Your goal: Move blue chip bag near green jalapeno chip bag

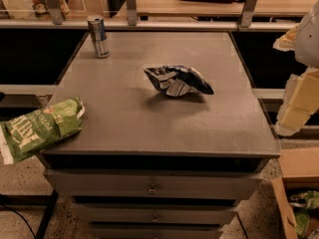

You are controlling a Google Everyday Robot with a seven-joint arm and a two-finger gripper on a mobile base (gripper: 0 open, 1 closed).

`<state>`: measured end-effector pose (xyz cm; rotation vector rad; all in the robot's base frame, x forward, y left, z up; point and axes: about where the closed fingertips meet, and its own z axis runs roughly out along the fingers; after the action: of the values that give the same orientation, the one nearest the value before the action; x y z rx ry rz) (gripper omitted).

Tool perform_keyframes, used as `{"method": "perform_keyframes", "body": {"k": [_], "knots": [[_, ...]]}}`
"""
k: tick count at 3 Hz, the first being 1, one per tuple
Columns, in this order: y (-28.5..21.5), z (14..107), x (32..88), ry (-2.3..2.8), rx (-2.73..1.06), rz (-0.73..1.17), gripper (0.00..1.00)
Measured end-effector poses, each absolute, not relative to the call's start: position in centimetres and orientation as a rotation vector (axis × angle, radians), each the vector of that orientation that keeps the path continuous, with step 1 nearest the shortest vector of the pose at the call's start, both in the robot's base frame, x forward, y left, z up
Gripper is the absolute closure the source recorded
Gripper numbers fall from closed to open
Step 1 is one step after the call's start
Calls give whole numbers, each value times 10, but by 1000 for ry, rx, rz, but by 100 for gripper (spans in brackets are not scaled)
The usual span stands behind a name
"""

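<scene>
The blue chip bag, small, crumpled, dark navy with silver markings, lies on the grey cabinet top, a little right of the middle. The green jalapeno chip bag, large and light green with whitish lettering, lies at the front left corner and hangs partly over the left edge. My gripper shows as pale cream parts at the right edge of the view, off the cabinet's right side, apart from the blue bag and holding nothing that I can see.
A slim blue-and-silver drink can stands upright at the back left of the top. The cabinet has drawers below. A cardboard box with green packets sits on the floor at the front right. A railing and desks run behind.
</scene>
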<state>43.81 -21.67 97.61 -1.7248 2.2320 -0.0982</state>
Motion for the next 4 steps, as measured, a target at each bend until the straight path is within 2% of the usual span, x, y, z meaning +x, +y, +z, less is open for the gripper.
{"method": "perform_keyframes", "body": {"k": [1,4], "knots": [[-211,976,446,2215,-1730,-105,0],[-138,929,552,2027,-1913,-173,0]]}}
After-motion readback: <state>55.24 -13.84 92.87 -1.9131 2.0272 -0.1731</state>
